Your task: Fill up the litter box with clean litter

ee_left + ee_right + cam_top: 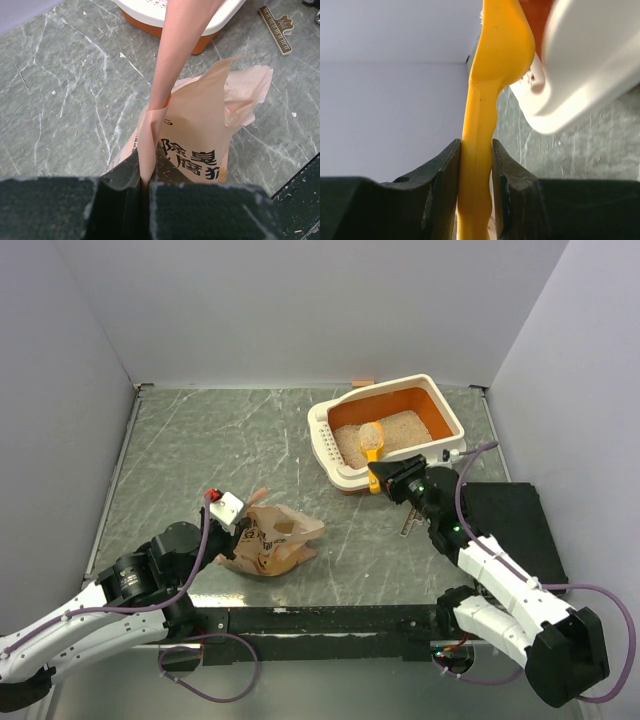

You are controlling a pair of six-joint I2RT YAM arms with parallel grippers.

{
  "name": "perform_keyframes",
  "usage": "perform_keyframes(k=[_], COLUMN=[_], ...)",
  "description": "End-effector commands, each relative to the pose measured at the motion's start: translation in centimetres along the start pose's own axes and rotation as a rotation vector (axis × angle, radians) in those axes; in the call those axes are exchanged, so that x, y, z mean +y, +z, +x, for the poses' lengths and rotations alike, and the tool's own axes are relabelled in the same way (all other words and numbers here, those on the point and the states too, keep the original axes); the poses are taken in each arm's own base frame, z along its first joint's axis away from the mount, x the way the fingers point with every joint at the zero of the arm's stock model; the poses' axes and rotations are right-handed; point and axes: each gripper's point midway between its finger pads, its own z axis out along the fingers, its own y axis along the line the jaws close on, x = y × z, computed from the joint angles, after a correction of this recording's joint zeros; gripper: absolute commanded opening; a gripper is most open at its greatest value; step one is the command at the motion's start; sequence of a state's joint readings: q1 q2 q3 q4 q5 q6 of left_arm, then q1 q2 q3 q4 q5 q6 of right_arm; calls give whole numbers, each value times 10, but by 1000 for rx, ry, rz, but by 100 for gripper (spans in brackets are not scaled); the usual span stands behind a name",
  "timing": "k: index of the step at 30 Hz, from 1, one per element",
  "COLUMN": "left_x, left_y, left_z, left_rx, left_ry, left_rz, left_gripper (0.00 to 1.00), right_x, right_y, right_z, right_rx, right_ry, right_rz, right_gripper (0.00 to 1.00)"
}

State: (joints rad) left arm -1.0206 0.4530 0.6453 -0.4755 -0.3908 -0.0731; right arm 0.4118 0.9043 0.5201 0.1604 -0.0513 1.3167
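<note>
The litter box [443,406], cream-white outside and orange inside, stands at the back right of the table. Clean litter [405,430], pale beige granules, covers its floor. A yellow-orange scoop [372,439] lies tilted over the litter. My right gripper [379,479] is shut on the scoop's handle [480,120] just outside the box's near rim [590,65]. A crinkled tan paper bag [278,538] with Chinese print lies on the table left of centre. My left gripper [237,528] is shut on a flap of the bag's torn top [165,90].
A flat black box [508,525] lies right of my right arm, and its corner [302,195] also shows in the left wrist view. A metal clip [276,28] lies on the marble table between bag and black box. Grey walls enclose three sides.
</note>
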Motion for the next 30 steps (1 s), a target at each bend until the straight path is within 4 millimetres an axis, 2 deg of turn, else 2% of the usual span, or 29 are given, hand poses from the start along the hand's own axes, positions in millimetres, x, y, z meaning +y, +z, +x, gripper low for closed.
perform_keyframes(k=[1, 3, 4, 6, 7, 9, 10, 12, 13, 14, 15, 16, 17, 18, 19, 20, 21, 22, 23, 24, 25, 27, 30], left_x=[6, 7, 8, 8, 8, 9, 9, 10, 11, 11, 11, 11, 11, 11, 12, 11, 10, 10, 10, 9, 10, 9, 10], left_y=[-10, -10, -10, -10, -9, -10, -10, -12, -13, -14, -15, -16, -17, -19, -20, -20, -21, -21, -22, -23, -23, -24, -26], left_z=[-59, -59, -59, -59, -58, -59, -59, -60, -61, -62, -63, -63, -65, -66, -67, -68, -69, -69, -70, -70, -70, -71, -73], left_rx=[-203, -204, -203, -200, -196, -197, -196, -200, -206, -212, -217, -220, -227, -232, -238, -241, -245, -248, -248, -252, -252, -256, -267], left_ry=[-109, -110, -111, -112, -111, -114, -118, -120, -123, -125, -128, -128, -133, -137, -139, -140, -139, -144, -142, -145, -145, -149, -153], left_rz=[-22, -25, -30, -34, -33, -39, -42, -41, -43, -41, -39, -35, -33, -33, -31, -26, -20, -21, -19, -13, -14, -8, -4], left_gripper=[1, 1, 1, 1, 1, 1, 1, 1, 1, 1, 1, 1, 1, 1, 1, 1, 1, 1, 1, 1, 1, 1, 1], right_x=[20, 11, 19, 7, 16, 14, 21, 18, 25, 15, 12, 19, 10, 9, 17, 2, 0, 13, -3, -13, -10, -24, -30], right_y=[4, 8, 8, 12, 13, 17, 16, 19, 17, 20, 20, 21, 22, 23, 24, 27, 28, 30, 38, 33, 35, 33, 30], right_z=[-32, -36, -40, -44, -47, -49, -51, -56, -61, -61, -69, -74, -71, -75, -84, -85, -83, -93, -93, -86, -88, -87, -91], right_rx=[-97, -111, -115, -107, -109, -83, -75, -59, -50, -21, -21, -16, 31, 44, 38, 83, 135, 140, 204, 279, 297, 363, 410], right_ry=[-19, 0, 7, 2, -5, -35, -52, -117, -144, -196, -214, -237, -282, -310, -335, -393, -412, -438, -481, -477, -500, -559, -651], right_rz=[17, 76, 77, 146, 146, 176, 189, 228, 242, 289, 315, 313, 343, 349, 346, 398, 412, 403, 450, 496, 496, 542, 569], right_gripper=[0, 0, 0, 0, 0, 0, 0, 0, 0, 0, 0, 0, 0, 0, 0, 0, 0, 0, 0, 0, 0, 0, 0])
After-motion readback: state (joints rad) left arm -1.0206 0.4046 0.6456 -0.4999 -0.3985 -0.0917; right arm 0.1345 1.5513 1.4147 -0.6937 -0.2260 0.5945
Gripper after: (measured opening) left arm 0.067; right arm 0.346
